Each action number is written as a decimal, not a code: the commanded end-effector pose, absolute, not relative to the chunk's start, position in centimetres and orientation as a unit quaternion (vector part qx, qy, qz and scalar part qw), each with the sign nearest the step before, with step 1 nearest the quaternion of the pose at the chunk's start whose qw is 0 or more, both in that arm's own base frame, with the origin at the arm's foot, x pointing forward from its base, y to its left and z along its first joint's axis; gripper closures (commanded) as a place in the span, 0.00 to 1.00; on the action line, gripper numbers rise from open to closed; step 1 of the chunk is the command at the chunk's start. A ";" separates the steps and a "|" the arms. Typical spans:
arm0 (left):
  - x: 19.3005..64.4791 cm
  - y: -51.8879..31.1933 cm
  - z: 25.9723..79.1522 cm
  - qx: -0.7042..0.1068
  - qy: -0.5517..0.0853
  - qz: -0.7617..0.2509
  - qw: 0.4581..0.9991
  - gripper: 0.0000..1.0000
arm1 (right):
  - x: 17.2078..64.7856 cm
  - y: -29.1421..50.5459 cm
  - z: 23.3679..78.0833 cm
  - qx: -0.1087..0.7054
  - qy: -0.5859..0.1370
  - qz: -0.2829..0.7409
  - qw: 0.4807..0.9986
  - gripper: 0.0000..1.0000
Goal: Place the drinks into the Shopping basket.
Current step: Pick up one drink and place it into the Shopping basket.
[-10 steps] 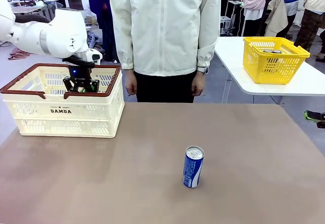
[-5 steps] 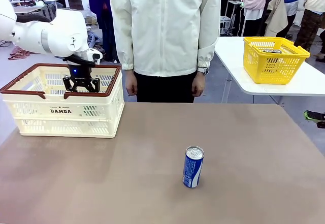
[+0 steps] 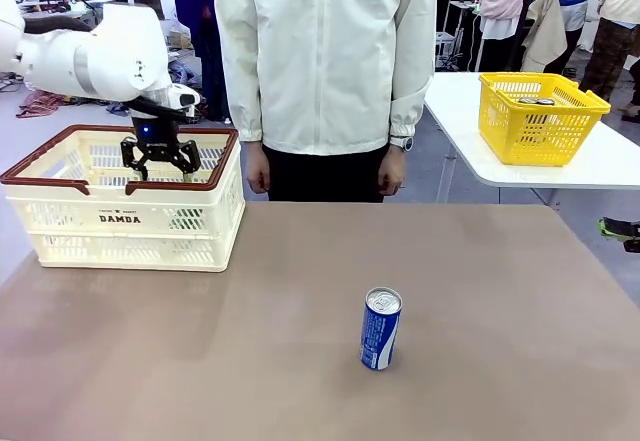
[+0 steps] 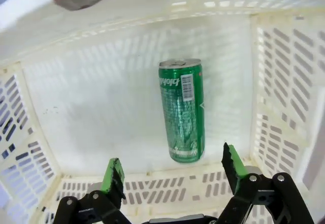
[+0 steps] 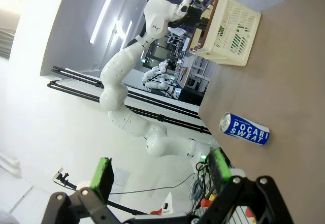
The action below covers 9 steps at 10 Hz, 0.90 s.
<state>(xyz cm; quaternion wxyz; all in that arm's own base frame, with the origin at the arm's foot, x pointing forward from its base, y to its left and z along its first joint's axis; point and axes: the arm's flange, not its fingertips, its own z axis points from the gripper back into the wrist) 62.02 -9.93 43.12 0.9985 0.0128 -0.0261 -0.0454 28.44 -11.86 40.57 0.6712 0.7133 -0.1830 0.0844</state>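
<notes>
Two cans: one basketed, one on the table.
Our right gripper gapes empty; the blue can stands upright mid-table; farther off, our left gripper hangs wide open over the Shopping basket, green can lying on its floor.

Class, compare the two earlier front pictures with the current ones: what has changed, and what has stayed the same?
The left gripper rose slightly in the Shopping basket and its jaws spread wide, leaving the green can lying free on the basket floor. The blue and white can stayed upright on the table, and the person stayed standing at the far side.
</notes>
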 end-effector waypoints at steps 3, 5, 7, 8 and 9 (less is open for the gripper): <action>54.4 -5.5 54.6 -0.150 -0.033 -0.007 0.988 0.00 | 28.5 -11.9 41.2 0.718 -0.183 0.079 0.667 0.00; 52.2 2.3 59.4 -0.305 0.005 0.060 0.950 0.00 | 28.5 -11.9 41.2 0.718 -0.183 0.079 0.667 0.00; 50.3 13.0 59.4 -0.429 0.013 0.067 0.901 0.00 | 28.5 -11.9 41.2 0.718 -0.183 0.079 0.667 0.00; 49.1 17.9 57.7 -0.474 -0.005 0.090 0.876 0.00 | 28.5 -11.9 41.2 0.718 -0.183 0.079 0.667 0.00; 47.9 22.5 54.6 -0.514 -0.024 0.087 0.853 0.00 | 28.5 -11.9 41.2 0.718 -0.183 0.079 0.667 0.00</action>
